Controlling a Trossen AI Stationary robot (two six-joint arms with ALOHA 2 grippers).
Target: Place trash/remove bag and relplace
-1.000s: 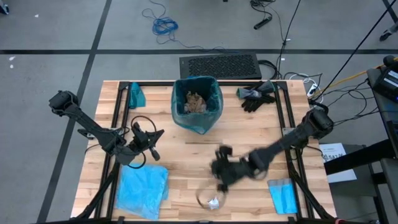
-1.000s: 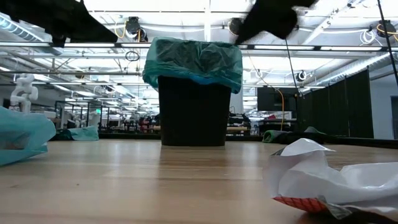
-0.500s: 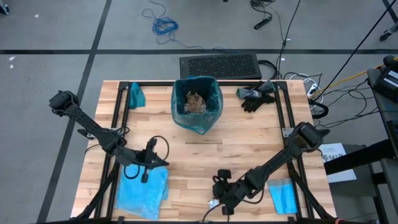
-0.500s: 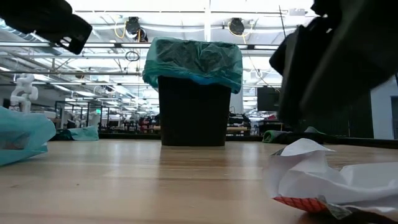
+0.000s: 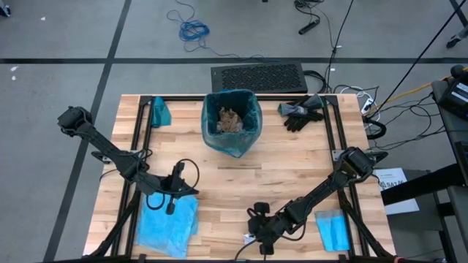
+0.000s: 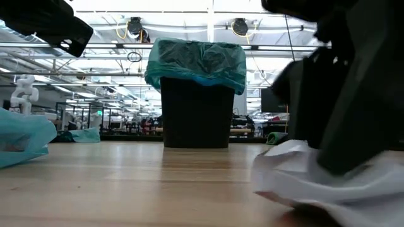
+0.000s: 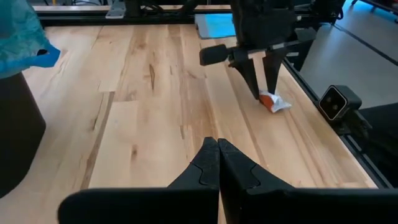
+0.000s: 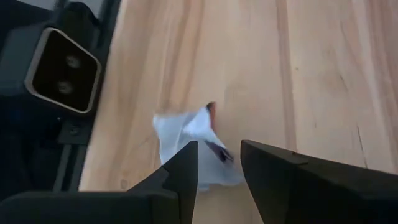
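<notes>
- A pale wooden bench [image 5: 292, 172] with a black frame stands on a grey floor; the low view looks past it into a bright workshop.
- At the bench's back middle stands a black bin [image 5: 232, 123] lined with the bag [image 6: 196, 62], dark teal-green, crinkly, folded over the rim. Brown paper wads [image 5: 230, 120] lie inside.
- A sky-blue bag [image 5: 168, 223] lies flat at the front left.
- One wrapper [image 8: 193, 148], a white crumpled scrap with a red-orange patch, lies at the front edge, close to the low camera.
- The right pincer [image 8: 219, 163] is down on that wrapper, its fingers [image 7: 266, 74] part spread, one to each side of it; whether they pinch it cannot be told.
- The left pincer [image 7: 217, 152] hovers above the bench by the sky-blue bag, pressed together, holding nothing.
- Black gloves [image 5: 301, 112] lie at the back right.
</notes>
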